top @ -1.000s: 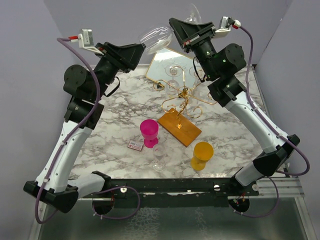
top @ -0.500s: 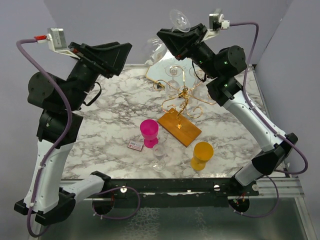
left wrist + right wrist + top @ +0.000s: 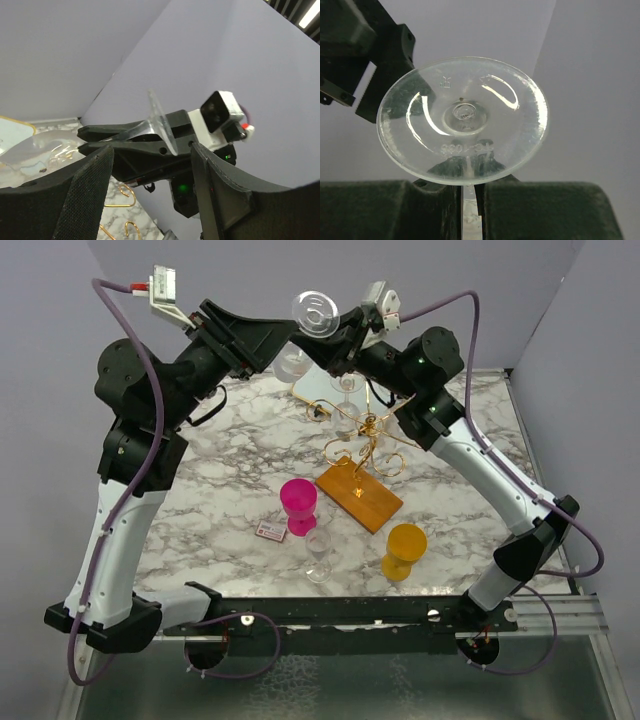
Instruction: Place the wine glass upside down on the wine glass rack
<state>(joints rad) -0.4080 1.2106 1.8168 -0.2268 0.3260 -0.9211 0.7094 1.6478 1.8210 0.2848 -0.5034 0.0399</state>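
A clear wine glass (image 3: 315, 312) hangs high over the back of the table with its round foot (image 3: 462, 127) up and its bowl (image 3: 292, 365) below. My right gripper (image 3: 309, 342) is shut on its stem (image 3: 469, 200), just under the foot. The left gripper (image 3: 287, 336) is open and empty right beside the glass, on its left. In the left wrist view its fingers (image 3: 85, 195) frame the right gripper and the glass foot (image 3: 161, 122). The gold wire wine glass rack (image 3: 366, 436) stands on its wooden base (image 3: 360, 496), below and to the right of the glass.
A gold-framed mirror (image 3: 326, 370) lies at the back, behind the rack. In front of the rack stand a pink cup (image 3: 299, 505), a small clear glass (image 3: 319, 555) and an orange cup (image 3: 404, 550). A small card (image 3: 271, 531) lies beside the pink cup.
The left gripper opened off the glass bowl, drew back to the left, then came close again. The right arm swung the glass leftward and turned its foot upward.
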